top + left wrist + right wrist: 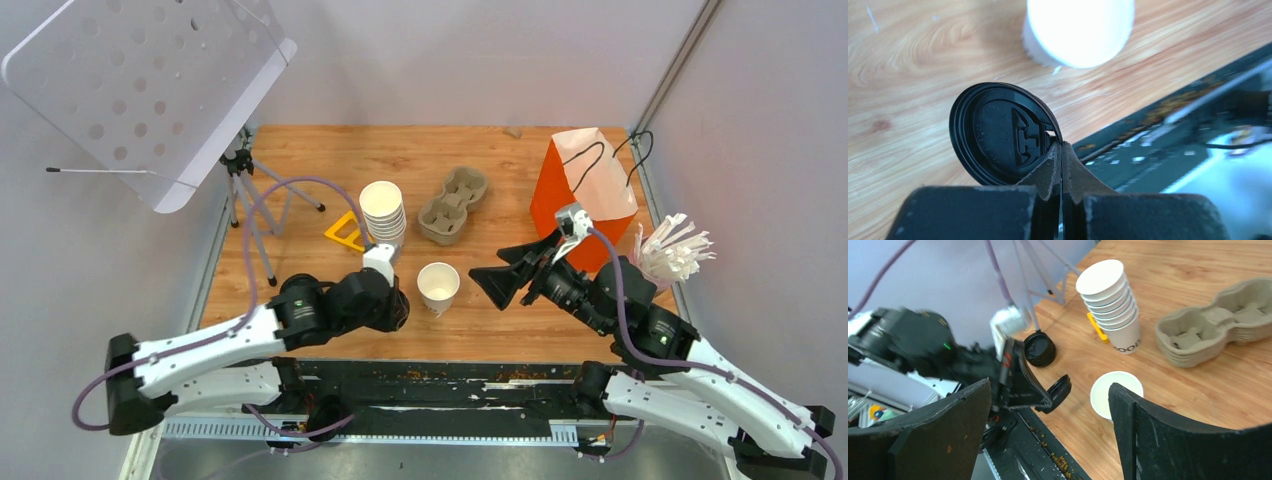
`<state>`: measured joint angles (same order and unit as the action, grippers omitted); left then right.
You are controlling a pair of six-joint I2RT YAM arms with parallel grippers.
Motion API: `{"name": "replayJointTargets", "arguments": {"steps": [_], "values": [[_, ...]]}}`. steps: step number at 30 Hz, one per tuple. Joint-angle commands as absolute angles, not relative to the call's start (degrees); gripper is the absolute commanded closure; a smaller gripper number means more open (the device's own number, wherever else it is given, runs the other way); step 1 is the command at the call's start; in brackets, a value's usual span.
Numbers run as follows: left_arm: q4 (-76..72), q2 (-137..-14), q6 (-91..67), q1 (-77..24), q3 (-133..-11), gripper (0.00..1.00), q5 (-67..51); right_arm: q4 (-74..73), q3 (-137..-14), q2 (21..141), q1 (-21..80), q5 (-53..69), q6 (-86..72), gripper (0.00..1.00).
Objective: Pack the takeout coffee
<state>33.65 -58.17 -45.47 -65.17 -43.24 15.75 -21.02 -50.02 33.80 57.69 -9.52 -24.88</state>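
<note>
left tool (1061,146): clamped on black lid (998,132) | right tool (497,270): wide open

In the left wrist view the white cup (1079,30) runs off the top edge, washed out so no lettering shows — and the black lid (998,132) loses its lower rim behind the closed left jaws. Past the desk (908,75) edge all is blur. From the right wrist the left arm (913,347) is smeared; the right jaws — cut off at the bottom edge — cover the cup's lower side. From above, the lid cannot be told from the black arm.
</note>
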Motion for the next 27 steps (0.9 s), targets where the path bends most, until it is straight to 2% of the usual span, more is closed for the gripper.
{"name": "replayJointTargets", "arguments": {"steps": [1, 7, 12, 20, 27], "values": [[33.50, -46.55, -52.04, -65.30, -47.92, 1.00, 15.95, -8.33, -47.10, 35.26, 58.01, -0.02, -22.31, 0.12], [24.66, -35.37, -56.94, -65.30, -48.56, 1.00, 14.22, 7.77, -41.16, 36.54, 58.01, 10.59, -13.73, 0.00], [16.41, -33.04, -58.50, -65.30, -48.25, 1.00, 8.59, 22.28, -35.75, 35.45, 58.01, 16.35, -8.16, 0.00], [6.14, -37.48, -56.61, -65.32, -48.37, 1.00, -3.52, 24.84, -33.98, 37.20, 57.96, 26.15, 3.95, 0.00], [2.89, -41.90, -55.86, -65.30, -50.44, 1.00, -8.32, 22.95, -34.21, 37.23, 58.16, 23.69, 9.92, 0.00]]}}
